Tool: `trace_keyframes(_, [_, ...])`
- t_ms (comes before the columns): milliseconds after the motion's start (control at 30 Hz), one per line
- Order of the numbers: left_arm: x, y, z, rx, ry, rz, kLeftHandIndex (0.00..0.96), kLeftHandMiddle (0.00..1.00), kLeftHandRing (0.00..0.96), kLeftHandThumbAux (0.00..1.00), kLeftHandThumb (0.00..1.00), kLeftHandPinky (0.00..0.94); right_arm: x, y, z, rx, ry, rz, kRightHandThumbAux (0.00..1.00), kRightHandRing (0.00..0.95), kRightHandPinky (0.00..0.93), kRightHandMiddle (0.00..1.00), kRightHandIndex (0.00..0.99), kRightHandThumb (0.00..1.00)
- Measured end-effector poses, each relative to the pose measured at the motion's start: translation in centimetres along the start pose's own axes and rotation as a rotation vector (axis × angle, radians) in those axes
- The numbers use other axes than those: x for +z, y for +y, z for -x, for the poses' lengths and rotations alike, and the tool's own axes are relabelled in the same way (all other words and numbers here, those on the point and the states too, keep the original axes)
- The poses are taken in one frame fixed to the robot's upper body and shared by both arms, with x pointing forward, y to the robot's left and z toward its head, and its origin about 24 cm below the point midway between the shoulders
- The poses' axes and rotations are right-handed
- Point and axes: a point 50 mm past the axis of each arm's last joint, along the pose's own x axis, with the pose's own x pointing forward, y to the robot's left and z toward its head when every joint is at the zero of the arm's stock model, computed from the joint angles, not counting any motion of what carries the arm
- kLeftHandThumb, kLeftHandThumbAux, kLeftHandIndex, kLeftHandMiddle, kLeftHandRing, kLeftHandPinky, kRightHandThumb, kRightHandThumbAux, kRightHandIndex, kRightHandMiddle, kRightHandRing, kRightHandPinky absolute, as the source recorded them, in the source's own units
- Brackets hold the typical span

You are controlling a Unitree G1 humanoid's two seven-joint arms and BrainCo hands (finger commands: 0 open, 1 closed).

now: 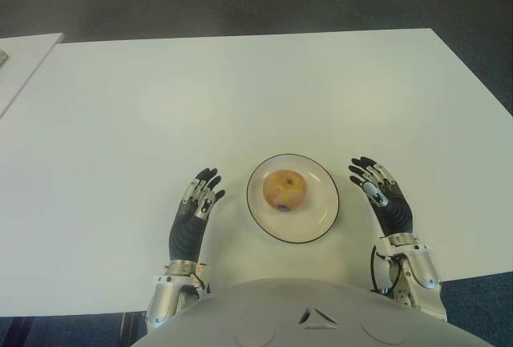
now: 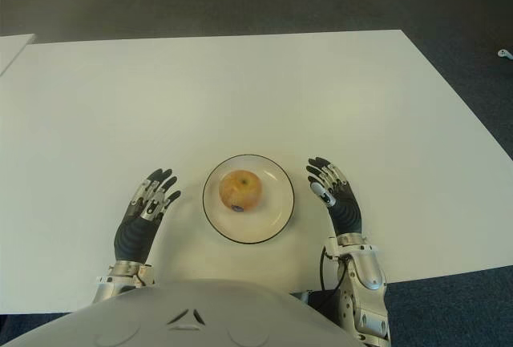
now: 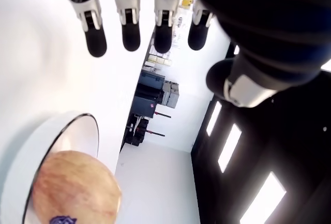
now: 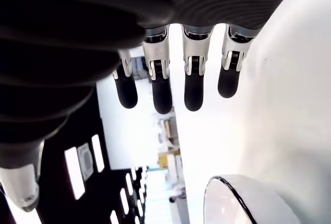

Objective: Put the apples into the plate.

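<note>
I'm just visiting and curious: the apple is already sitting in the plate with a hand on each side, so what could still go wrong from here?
Probably little. The apple is round and lies loose in the shallow plate, so a knock might roll it out. The left hand and the right hand flank the plate closely with open fingers; a careless pull back could nudge its rim. The plate also sits near the white table's front edge.

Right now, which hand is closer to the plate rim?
The right hand, open, beside the plate; the left hand shows a wider gap.
</note>
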Motion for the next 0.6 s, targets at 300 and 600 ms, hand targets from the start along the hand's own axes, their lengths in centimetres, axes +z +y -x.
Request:
trace_keyframes(300, [-0.8,-0.3,0.2,0.058,0.001,0.0,0.133,0.116,0.11,0.55,0.189,0.156,-0.5,0.7,0.7,0.0,0.0,-0.014,0.572,0.154,0.153,0.203,0.166,0.252])
trace_keyframes(600, [-1.5,-0.2,0.6,0.119,0.036,-0.023,0.108,0.126,0.119,0.555,0.214,0.154,-1.1,1.1,1.2,-0.022,0.003,0.008,0.586,0.15,0.117,0.201,0.121,0.238])
